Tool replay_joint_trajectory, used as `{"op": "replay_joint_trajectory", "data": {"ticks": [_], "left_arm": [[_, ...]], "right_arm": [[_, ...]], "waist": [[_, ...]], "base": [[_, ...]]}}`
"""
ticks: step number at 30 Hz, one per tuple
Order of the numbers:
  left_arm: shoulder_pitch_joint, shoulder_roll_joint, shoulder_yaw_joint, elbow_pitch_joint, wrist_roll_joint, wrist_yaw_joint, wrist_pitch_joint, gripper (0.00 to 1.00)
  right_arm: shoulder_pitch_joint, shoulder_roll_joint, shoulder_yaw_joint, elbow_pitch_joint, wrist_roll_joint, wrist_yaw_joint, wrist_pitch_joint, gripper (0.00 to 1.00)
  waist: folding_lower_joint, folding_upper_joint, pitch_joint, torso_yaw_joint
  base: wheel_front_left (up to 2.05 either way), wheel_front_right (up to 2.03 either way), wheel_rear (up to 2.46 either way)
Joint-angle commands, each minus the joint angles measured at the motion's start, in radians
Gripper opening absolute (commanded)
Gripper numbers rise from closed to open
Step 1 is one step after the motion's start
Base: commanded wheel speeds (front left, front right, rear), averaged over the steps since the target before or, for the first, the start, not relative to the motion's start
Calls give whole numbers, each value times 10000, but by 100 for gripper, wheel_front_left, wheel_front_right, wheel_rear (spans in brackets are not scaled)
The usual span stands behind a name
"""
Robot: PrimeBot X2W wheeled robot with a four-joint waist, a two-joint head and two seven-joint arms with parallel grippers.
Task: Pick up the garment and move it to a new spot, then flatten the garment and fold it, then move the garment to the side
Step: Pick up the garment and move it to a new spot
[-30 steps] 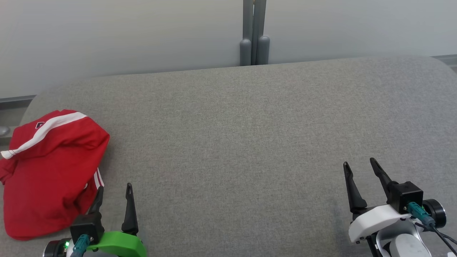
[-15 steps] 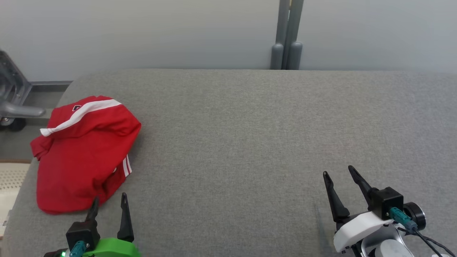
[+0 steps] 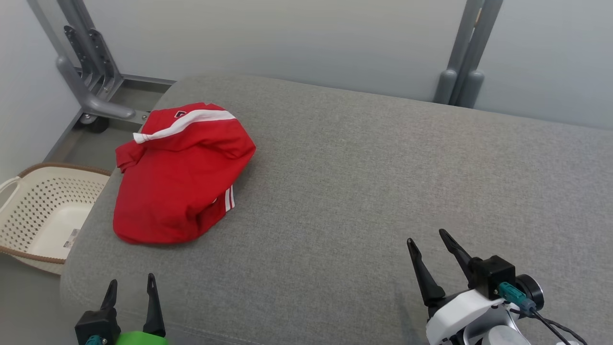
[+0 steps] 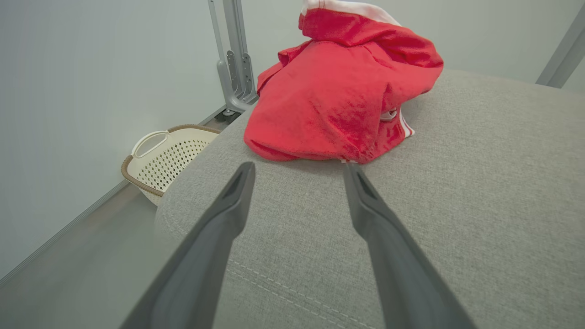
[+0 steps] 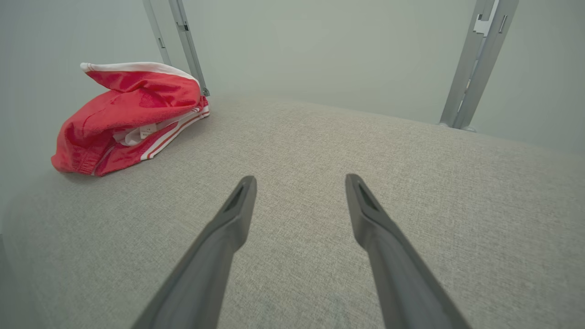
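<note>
- Head cam swung left over the last sec, so the whole pic shifted. The garment [image 3: 182, 177] showed nearer mid-frame but lay as before on the cushion [image 3: 364, 182]. A basket [image 3: 28, 211] & a wheeled metal frame [image 3: 91, 81] came into shot.
- Head view: the garment, red w/ white stripes, lay bunched at the cushion's left end, toward the far edge. The basket, cream & perforated, stood on the floor [image 3: 24, 306] just beside that end.
- Head view: the left gripper [image 3: 132, 280] hung over the cushion's near-left corner, jaws spread wide, nothing btwn them, apart from the garment. The right gripper [image 3: 425, 236] hung over the near-right part, also spread wide & empty, well apart from the garment.
- Left wrist view: both fingers were splayed above grey fabric, pointing at the garment's near hem. The basket sat off left, below the cushion's edge.
- Right wrist view: the fingers were wide, gripping nothing, w/ bare cushion beneath. The garment sat far off at upper left, striped folds & a pale label showing. A grey post [image 5: 475, 68] stood at upper right.
</note>
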Motion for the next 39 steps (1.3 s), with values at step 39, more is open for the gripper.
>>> {"op": "replay_joint_trajectory", "data": {"ticks": [39], "left_arm": [[-6411,5433,-5170,1150,-2933,-770,1963,100]], "right_arm": [[-1005,-848,658,236,436,-3,-30,100]], "waist": [[0,0,2380,-1220]], "base": [[0,0,0]]}}
